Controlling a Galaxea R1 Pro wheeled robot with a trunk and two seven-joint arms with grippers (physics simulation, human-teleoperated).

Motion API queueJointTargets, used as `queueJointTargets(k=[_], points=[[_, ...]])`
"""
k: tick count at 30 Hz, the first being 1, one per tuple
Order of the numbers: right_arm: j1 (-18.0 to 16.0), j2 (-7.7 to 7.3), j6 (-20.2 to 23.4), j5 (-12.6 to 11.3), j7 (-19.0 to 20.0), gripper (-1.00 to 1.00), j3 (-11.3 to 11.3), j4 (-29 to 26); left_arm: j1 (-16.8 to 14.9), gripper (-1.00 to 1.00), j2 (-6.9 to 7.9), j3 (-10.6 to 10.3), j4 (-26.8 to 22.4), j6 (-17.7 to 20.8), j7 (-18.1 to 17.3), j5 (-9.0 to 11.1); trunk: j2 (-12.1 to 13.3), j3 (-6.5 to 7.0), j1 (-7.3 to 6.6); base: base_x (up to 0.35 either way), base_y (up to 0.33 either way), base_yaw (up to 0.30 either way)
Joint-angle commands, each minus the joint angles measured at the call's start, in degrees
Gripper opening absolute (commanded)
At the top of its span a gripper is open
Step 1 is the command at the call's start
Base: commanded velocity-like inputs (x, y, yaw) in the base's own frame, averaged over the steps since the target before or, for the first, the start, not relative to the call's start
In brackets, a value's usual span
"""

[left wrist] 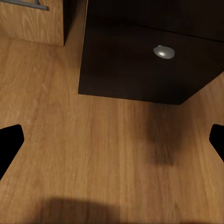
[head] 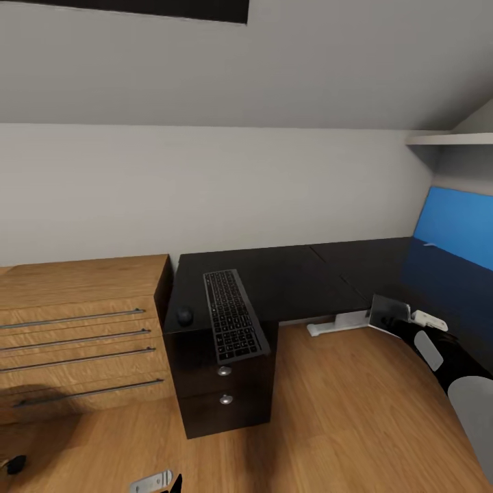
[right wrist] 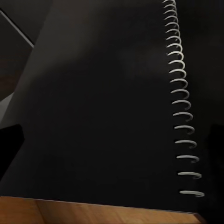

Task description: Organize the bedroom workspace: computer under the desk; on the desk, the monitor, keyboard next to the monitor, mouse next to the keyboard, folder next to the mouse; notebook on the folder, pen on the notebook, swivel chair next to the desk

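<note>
The desk has a glossy black L-shaped top. The keyboard lies lengthwise on its near end, over the drawer unit. The mouse sits just left of the keyboard. My right gripper hovers by the desk's inner edge, open over the notebook. Up close, the notebook is a dark sheet with a silver spiral binding. My left gripper hangs open low over the wooden floor, in front of the drawer unit. The monitor, folder, pen and computer are out of view; a wheel of the swivel chair shows at the lower left edge.
A light wooden dresser stands against the desk's left end. A blue wall panel runs behind the desk's right wing, under a white shelf. A white desk foot rests on the floor beneath the corner.
</note>
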Motion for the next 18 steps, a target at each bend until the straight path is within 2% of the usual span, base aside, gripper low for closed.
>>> queueJointTargets(k=[1, 18], points=[[0.03, 0.01, 0.47, -1.16, -0.4, 1.0, -0.08, 3.43, -0.02, 1.0, 0.08, -0.25, -0.08, -0.17, 0.42, 0.56, -0.02, -0.05, 0.0, 0.0, 0.015, 0.0], [0.05, -0.51, -0.35, -0.88, -0.39, 1.0, -0.45, 2.21, -0.02, 1.0, 0.04, -0.27, 0.06, -0.17, 0.42, 0.59, -0.02, -0.05, 0.0, 0.0, 0.001, 0.0]])
